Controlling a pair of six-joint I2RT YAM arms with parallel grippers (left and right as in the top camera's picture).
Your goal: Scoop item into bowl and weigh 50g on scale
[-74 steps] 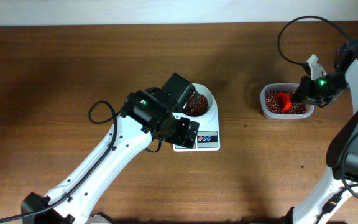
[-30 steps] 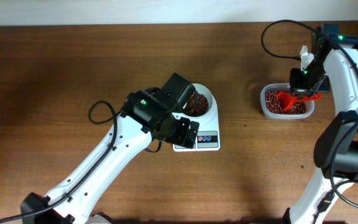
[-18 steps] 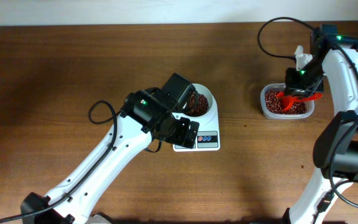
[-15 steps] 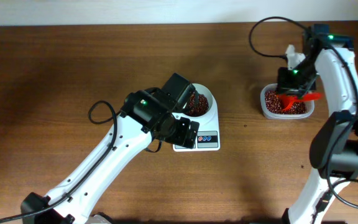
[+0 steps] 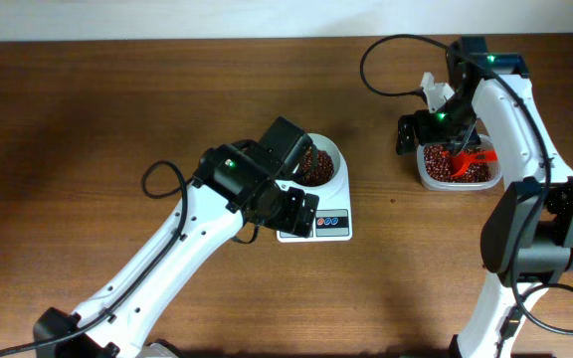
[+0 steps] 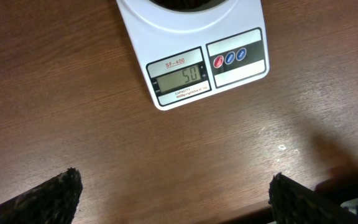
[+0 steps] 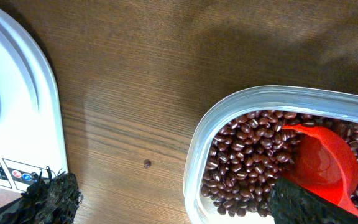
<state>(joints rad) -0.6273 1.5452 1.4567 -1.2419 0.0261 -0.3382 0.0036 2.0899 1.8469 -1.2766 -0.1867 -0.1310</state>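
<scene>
The white bowl [image 5: 324, 165] holds dark red-brown beans and sits on the white scale [image 5: 335, 221]. In the left wrist view the scale [image 6: 194, 56] shows 50 on its display. My left gripper [image 5: 294, 214] hovers at the scale's front left, open and empty, its fingertips [image 6: 48, 198] wide apart above bare wood. My right gripper [image 5: 428, 137] is open over the left rim of the clear tub [image 5: 428, 175]. In the tub [image 7: 197, 155], more beans [image 7: 247, 155] surround a red scoop [image 7: 325, 155], which lies free of the fingers [image 7: 319, 204].
One stray bean [image 7: 146, 163] lies on the wood between the scale's edge [image 7: 23, 118] and the tub. The right arm's cable [image 5: 386, 50] loops above the table's far side. Brown tabletop [image 5: 88, 109] stretches out to the left.
My right gripper opened, let go of the red scoop in the tub, and swung left toward the tub's left rim. The left arm has not moved.
</scene>
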